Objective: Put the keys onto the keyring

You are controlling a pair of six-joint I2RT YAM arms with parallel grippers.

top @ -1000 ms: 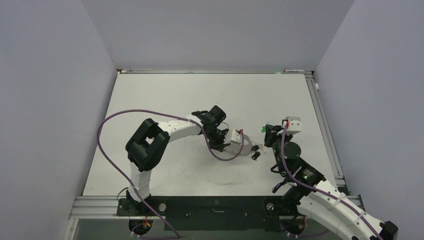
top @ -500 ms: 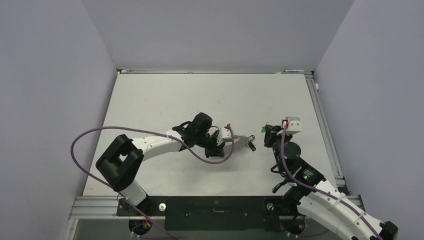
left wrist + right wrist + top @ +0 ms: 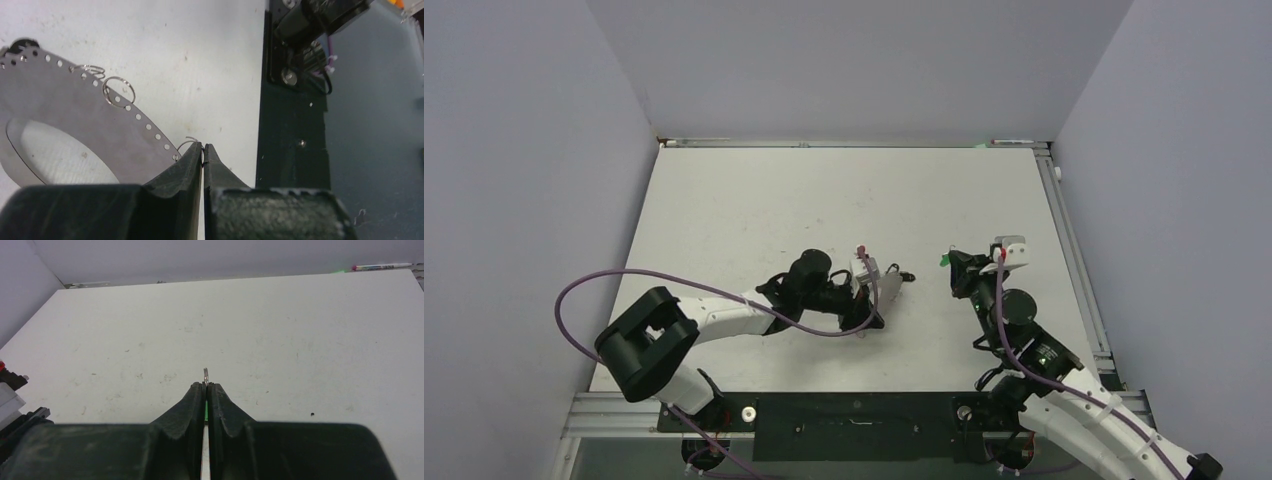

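Observation:
The keyring (image 3: 75, 120) shows in the left wrist view as a flat grey metal band with a row of holes and small wire rings (image 3: 119, 91) through them. My left gripper (image 3: 203, 149) is shut on a thin wire ring at the band's edge and holds it above the table. In the top view the left gripper (image 3: 886, 292) holds the keyring (image 3: 894, 277), with a dark key head (image 3: 907, 276) at its far end. My right gripper (image 3: 205, 385) is shut on the green-headed key (image 3: 205, 410); its silver tip (image 3: 205, 374) sticks out. In the top view the right gripper (image 3: 954, 270) is to the right of the keyring, apart from it.
The white table (image 3: 824, 200) has grey walls at the back and both sides. A dark rail (image 3: 854, 412) with the arm bases runs along its near edge. A purple cable (image 3: 624, 275) loops off the left arm. A pen (image 3: 380, 266) lies at the table's far edge.
My left arm has drawn back towards the near left, carrying the keyring and the dark keys off the table. My right gripper has stayed almost in place with the green key.

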